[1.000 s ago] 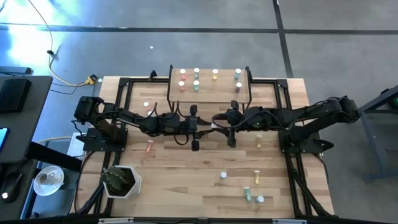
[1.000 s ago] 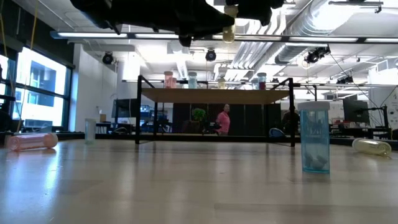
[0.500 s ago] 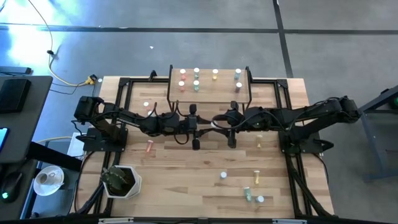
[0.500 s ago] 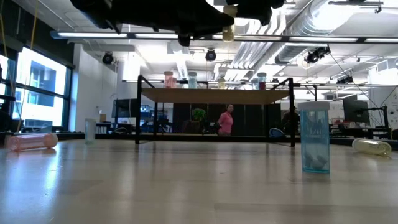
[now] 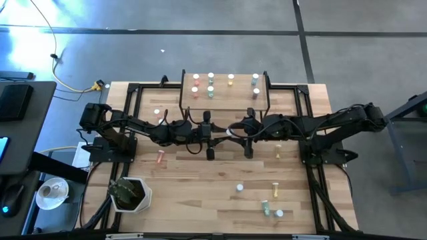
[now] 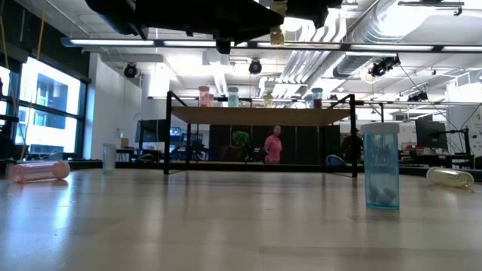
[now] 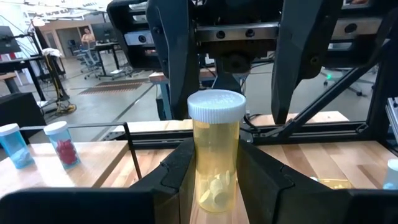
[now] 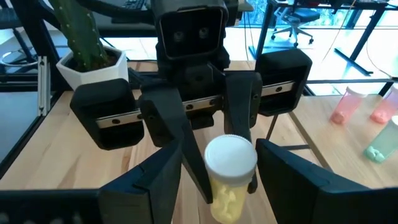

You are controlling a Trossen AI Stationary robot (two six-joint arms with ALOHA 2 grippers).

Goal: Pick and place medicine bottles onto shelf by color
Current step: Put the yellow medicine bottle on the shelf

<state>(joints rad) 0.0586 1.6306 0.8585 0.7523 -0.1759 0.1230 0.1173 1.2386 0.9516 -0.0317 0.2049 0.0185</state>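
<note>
Two left fingers (image 7: 180, 180) clamp yellow bottle (image 7: 216, 152); right fingers (image 8: 155, 180) stand wide.

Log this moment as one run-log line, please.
phase: handover mid-table | left gripper: jaws shut on yellow bottle | right gripper: jaws open around bottle | shelf: seven bottles placed

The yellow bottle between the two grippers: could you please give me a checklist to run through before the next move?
1. Left gripper shut on yellow bottle: ok.
2. Bottle upright, white cap on: ok.
3. Right gripper open, one finger on each side of the bottle: ok.
4. Right gripper closed on the bottle: not ok, not yet.
5. Bare room on the shelf by the shelved yellow bottle: ok.
</note>
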